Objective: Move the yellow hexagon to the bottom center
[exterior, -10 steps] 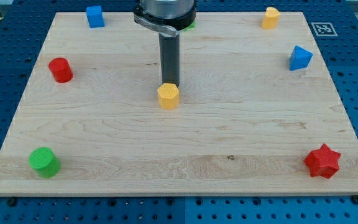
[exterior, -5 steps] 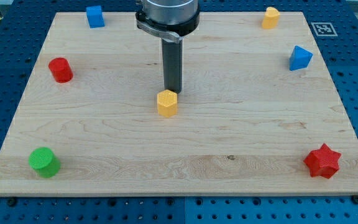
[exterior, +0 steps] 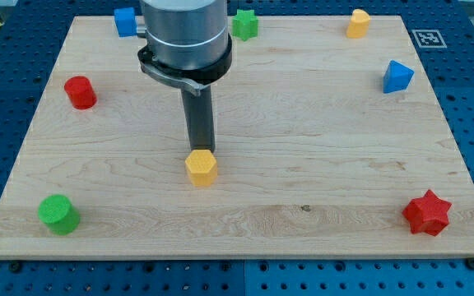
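Observation:
The yellow hexagon (exterior: 201, 168) lies on the wooden board (exterior: 319, 164), a little left of centre and below the middle. My tip (exterior: 200, 151) touches its top edge, on the side toward the view's top. The dark rod rises from there to the grey arm body, which hides part of the board's top.
A red cylinder (exterior: 80, 92) sits at the left, a green cylinder (exterior: 58, 214) at bottom left, a red star (exterior: 426, 213) at bottom right. A blue triangular block (exterior: 397, 76) sits at the right. A blue cube (exterior: 124, 20), a green block (exterior: 244, 25) and a yellow block (exterior: 357, 23) line the top.
My tip and the yellow hexagon have moved toward the view's bottom and somewhat left. The green block at the top has come into sight behind the arm.

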{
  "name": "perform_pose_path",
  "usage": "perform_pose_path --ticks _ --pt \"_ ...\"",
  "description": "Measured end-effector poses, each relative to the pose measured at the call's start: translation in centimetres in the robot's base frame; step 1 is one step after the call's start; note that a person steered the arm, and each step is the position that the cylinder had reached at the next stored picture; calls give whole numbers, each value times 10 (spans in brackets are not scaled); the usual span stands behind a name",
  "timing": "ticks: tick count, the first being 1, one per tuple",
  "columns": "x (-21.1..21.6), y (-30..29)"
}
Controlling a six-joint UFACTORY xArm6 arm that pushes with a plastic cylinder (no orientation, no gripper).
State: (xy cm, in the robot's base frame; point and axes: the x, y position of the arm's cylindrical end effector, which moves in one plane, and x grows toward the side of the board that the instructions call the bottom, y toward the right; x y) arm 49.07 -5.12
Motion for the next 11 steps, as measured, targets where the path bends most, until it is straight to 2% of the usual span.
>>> perform_pose_path --ticks 2,3,6,7,10,11 --pt "21 -36" --pt "44 -42" --pt "45 0" --pt "14 -5" --pt "25 50" --pt "38 52"
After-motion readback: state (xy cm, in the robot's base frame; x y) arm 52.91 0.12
